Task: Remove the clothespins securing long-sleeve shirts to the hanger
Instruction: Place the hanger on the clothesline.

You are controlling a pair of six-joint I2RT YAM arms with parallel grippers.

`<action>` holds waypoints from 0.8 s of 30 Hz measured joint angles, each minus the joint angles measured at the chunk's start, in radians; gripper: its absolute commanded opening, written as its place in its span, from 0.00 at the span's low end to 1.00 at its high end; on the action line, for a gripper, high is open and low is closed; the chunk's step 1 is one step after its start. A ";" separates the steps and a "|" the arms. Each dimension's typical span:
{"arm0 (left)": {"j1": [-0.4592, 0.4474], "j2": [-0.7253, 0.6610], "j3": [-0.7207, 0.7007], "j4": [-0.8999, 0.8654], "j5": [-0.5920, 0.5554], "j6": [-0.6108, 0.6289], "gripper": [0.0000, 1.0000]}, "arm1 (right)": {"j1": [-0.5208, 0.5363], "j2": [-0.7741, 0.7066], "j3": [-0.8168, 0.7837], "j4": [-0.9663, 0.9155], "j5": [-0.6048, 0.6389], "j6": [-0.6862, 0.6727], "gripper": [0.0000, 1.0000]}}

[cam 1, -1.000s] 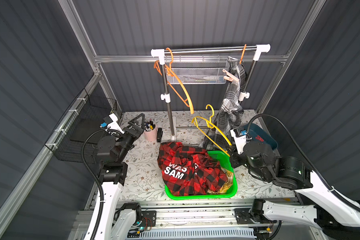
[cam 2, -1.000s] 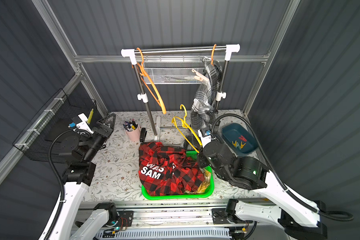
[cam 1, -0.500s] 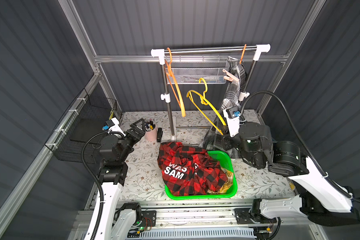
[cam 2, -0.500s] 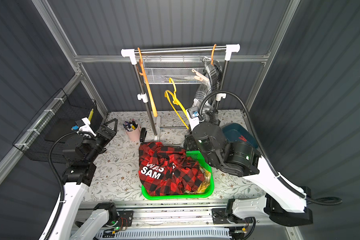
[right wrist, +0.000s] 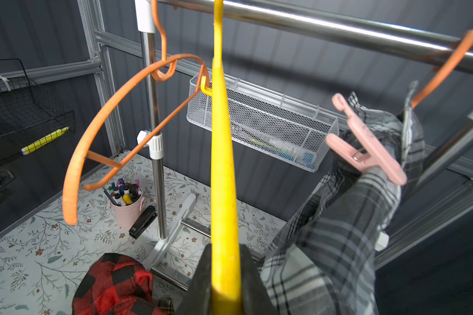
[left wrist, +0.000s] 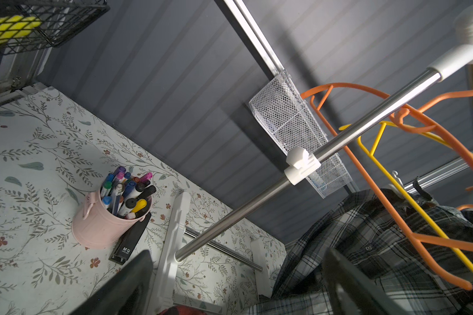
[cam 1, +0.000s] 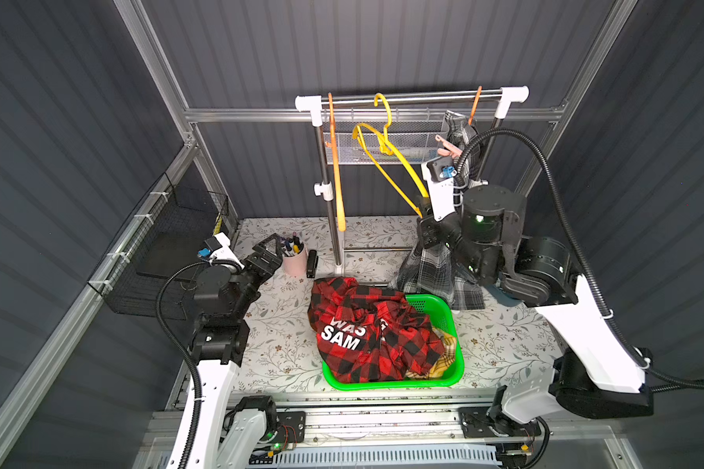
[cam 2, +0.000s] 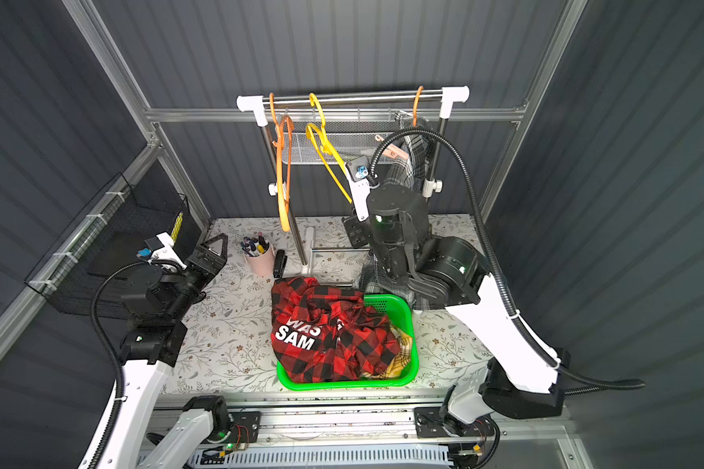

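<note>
Right tool (right wrist: 224, 275) is pinching the low end of the yellow hanger (right wrist: 221, 163), whose hook is up at the rail (right wrist: 339, 30); I can't confirm it's seated. I'd lower until the hook takes the weight, let go slowly and back off straight, clear of the empty orange hanger (right wrist: 115, 109). Left tool (cam 1: 270, 255) is spread, idle by the pen cup (cam 1: 294, 262). A pink clothespin (right wrist: 366, 152) pins the grey plaid shirt (right wrist: 339, 231) at my right arm's end of the rail.

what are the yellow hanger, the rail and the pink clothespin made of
The yellow hanger looks like moulded plastic: smooth, even colour, soft sheen. The rail is metal, probably polished steel or chrome: bright mirror-like streaks. The pink clothespin is likely matte plastic, with a small metal spring ring at its pivot.
</note>
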 measured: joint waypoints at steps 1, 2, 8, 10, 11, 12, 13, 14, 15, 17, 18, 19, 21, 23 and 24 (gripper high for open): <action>0.000 0.000 0.000 -0.003 -0.003 0.003 0.98 | -0.008 0.015 0.016 0.002 -0.009 -0.006 0.00; 0.000 0.000 0.000 -0.007 -0.006 0.007 0.98 | -0.016 0.032 0.035 0.006 -0.017 -0.014 0.00; 0.000 0.000 0.000 -0.030 -0.018 0.026 0.98 | -0.063 0.140 0.155 0.009 -0.058 -0.042 0.00; 0.000 0.000 0.000 -0.039 -0.020 0.032 0.98 | -0.082 0.179 0.199 0.006 -0.075 -0.044 0.00; 0.000 0.000 0.000 -0.045 -0.023 0.034 0.98 | -0.090 0.197 0.217 0.004 -0.082 -0.045 0.00; 0.000 0.000 -0.001 -0.050 -0.026 0.037 0.98 | -0.097 0.212 0.230 0.002 -0.089 -0.045 0.00; 0.000 0.000 -0.002 -0.054 -0.029 0.039 0.98 | -0.102 0.225 0.239 0.002 -0.093 -0.045 0.00; 0.000 0.000 -0.003 -0.058 -0.033 0.042 0.98 | -0.106 0.238 0.247 -0.001 -0.095 -0.045 0.00; 0.000 0.000 -0.005 -0.062 -0.035 0.043 0.98 | -0.109 0.249 0.252 -0.003 -0.097 -0.047 0.00; 0.000 0.000 -0.010 -0.067 -0.041 0.045 0.98 | -0.109 0.272 0.263 -0.010 -0.103 -0.048 0.00; 0.000 0.000 -0.010 -0.073 -0.042 0.045 0.98 | -0.109 0.283 0.268 -0.013 -0.107 -0.047 0.00; 0.000 0.000 -0.010 -0.077 -0.044 0.045 0.98 | -0.109 0.291 0.269 -0.014 -0.111 -0.047 0.00; 0.000 0.000 -0.010 -0.080 -0.046 0.048 0.98 | -0.109 0.306 0.270 -0.021 -0.118 -0.044 0.00; 0.000 0.000 -0.010 -0.081 -0.049 0.049 0.98 | -0.109 0.315 0.270 -0.026 -0.120 -0.039 0.00; 0.000 0.000 -0.011 -0.081 -0.049 0.049 0.98 | -0.109 0.318 0.270 -0.027 -0.121 -0.035 0.00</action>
